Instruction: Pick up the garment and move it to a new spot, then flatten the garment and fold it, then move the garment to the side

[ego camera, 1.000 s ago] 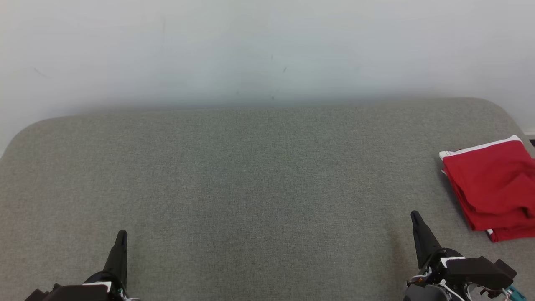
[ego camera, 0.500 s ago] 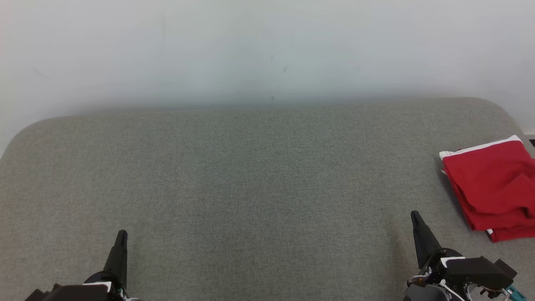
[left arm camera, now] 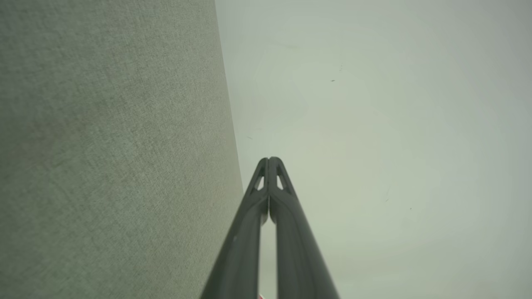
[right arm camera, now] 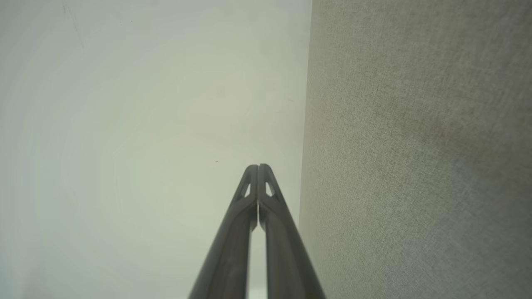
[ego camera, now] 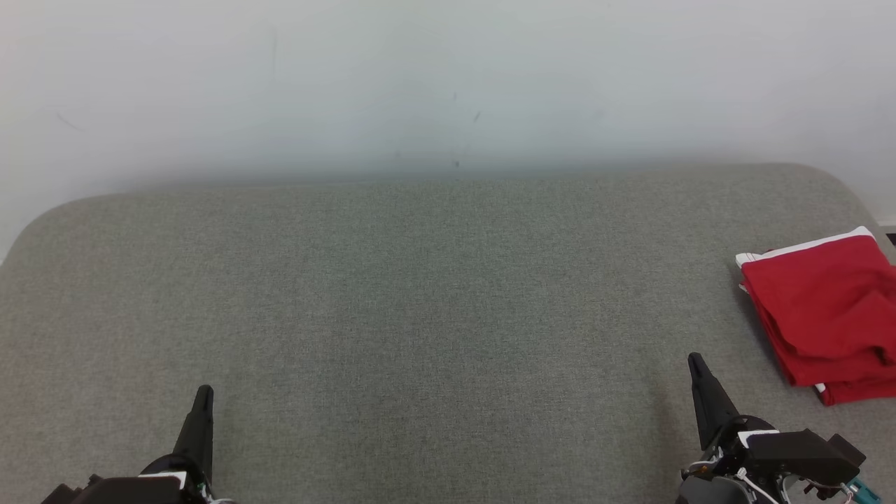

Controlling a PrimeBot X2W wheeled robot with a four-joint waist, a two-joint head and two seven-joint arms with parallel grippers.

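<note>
The garment (ego camera: 826,315) is red with white trim and lies folded in layers at the far right of the grey fabric surface (ego camera: 434,294), partly cut off by the head view's right edge. My left gripper (ego camera: 203,393) rests at the lower left, shut and holding nothing. My right gripper (ego camera: 696,362) sits at the lower right, a short way left of the garment and apart from it, shut and empty. In the left wrist view the left gripper (left arm camera: 269,160) has its tips pressed together. The right gripper (right arm camera: 258,167) in the right wrist view is closed the same way.
A pale wall (ego camera: 448,84) rises directly behind the grey surface. The surface has rounded far corners, and its right edge runs close to the garment. The wide middle and left of the surface lie bare between the two grippers.
</note>
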